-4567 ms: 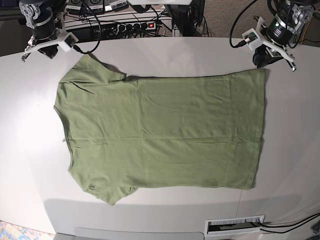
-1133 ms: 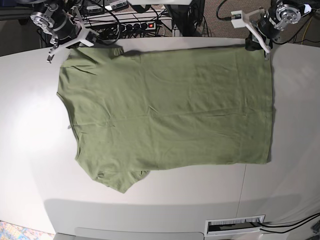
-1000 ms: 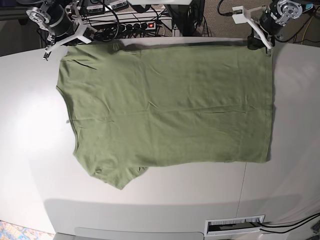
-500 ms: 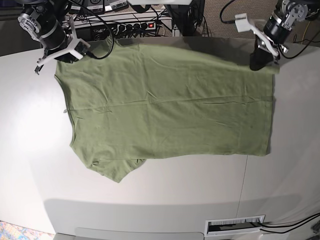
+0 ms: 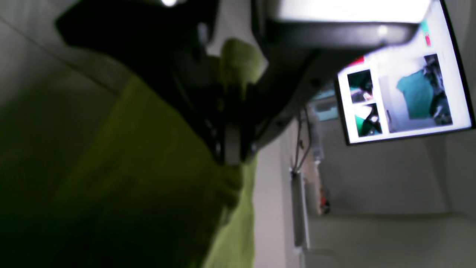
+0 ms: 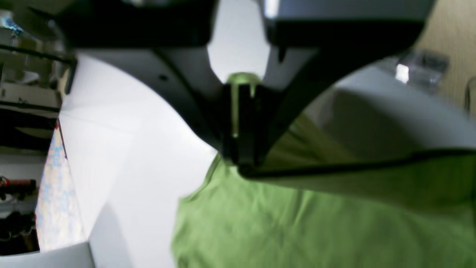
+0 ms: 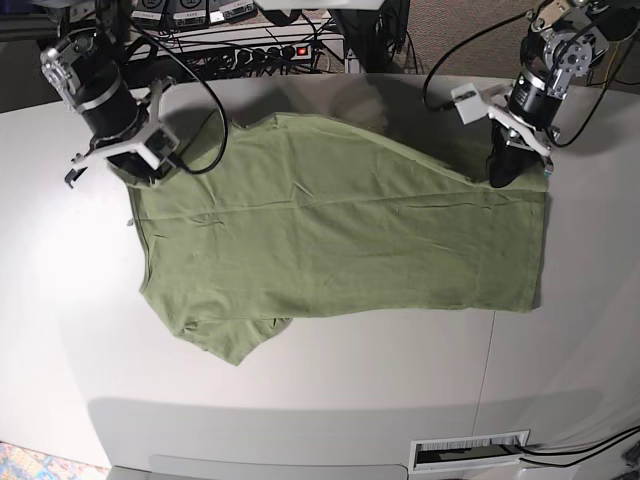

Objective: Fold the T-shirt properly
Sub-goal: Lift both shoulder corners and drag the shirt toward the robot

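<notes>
Two pinches show in the base view: the left gripper (image 7: 505, 168) clamps the shirt (image 7: 340, 245) at its hem corner, the right gripper (image 7: 150, 165) at the shoulder, both lifting the far edge while the rest lies on the table (image 7: 300, 400). Left wrist view: jaws pressed together on a nub of green cloth. Right wrist view: a thin sliver sits between shut jaws. That grip looks deep, though a sideways tug could still slip it free, or uneven travel could skew the fold.
</notes>
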Motion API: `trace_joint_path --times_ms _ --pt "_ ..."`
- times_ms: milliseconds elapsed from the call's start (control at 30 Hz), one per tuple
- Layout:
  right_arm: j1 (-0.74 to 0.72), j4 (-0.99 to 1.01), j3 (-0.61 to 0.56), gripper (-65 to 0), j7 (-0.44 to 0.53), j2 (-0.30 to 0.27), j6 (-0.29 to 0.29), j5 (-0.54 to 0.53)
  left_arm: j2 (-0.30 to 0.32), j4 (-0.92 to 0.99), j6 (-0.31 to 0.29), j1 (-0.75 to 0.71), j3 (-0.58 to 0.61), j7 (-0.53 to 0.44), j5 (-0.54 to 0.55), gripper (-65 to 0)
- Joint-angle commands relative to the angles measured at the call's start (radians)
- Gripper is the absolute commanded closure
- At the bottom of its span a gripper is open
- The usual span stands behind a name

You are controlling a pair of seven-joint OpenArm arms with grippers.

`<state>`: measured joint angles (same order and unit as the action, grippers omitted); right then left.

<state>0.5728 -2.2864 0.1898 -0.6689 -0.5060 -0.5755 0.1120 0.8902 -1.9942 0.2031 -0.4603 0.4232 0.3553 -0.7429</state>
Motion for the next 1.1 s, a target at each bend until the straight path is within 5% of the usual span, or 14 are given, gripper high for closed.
trace_joint_path --times_ms 0,167,733,833,933,1067 --pt "-0.015 0.006 0.008 0.0 0.018 -0.006 0.011 0.006 0.0 0.0 0.022 0.014 -0.007 -0.013 -0.002 0.0" --pt "-0.074 0.094 0.008 0.0 0.029 -0.001 0.011 0.007 -0.054 0.079 0.022 0.065 -0.007 -0.017 0.004 0.0" --pt "-0.172 0.233 0.008 0.0 0.067 -0.002 0.011 -0.006 -0.095 0.208 0.023 0.118 -0.007 -0.042 0.068 0.0" --pt "-0.174 0.233 0.008 -0.2 0.072 -0.001 0.011 0.018 -0.095 0.208 0.023 0.121 -0.007 -0.042 0.071 -9.2" --pt "-0.18 0.233 0.008 -8.5 0.076 -0.001 0.011 0.019 -0.095 0.208 0.022 0.129 -0.007 -0.039 0.079 -15.2" --pt "-0.192 0.233 0.008 -15.7 0.078 -0.001 0.012 0.019 -0.095 0.208 0.022 0.128 -0.007 -0.039 0.079 -15.3"
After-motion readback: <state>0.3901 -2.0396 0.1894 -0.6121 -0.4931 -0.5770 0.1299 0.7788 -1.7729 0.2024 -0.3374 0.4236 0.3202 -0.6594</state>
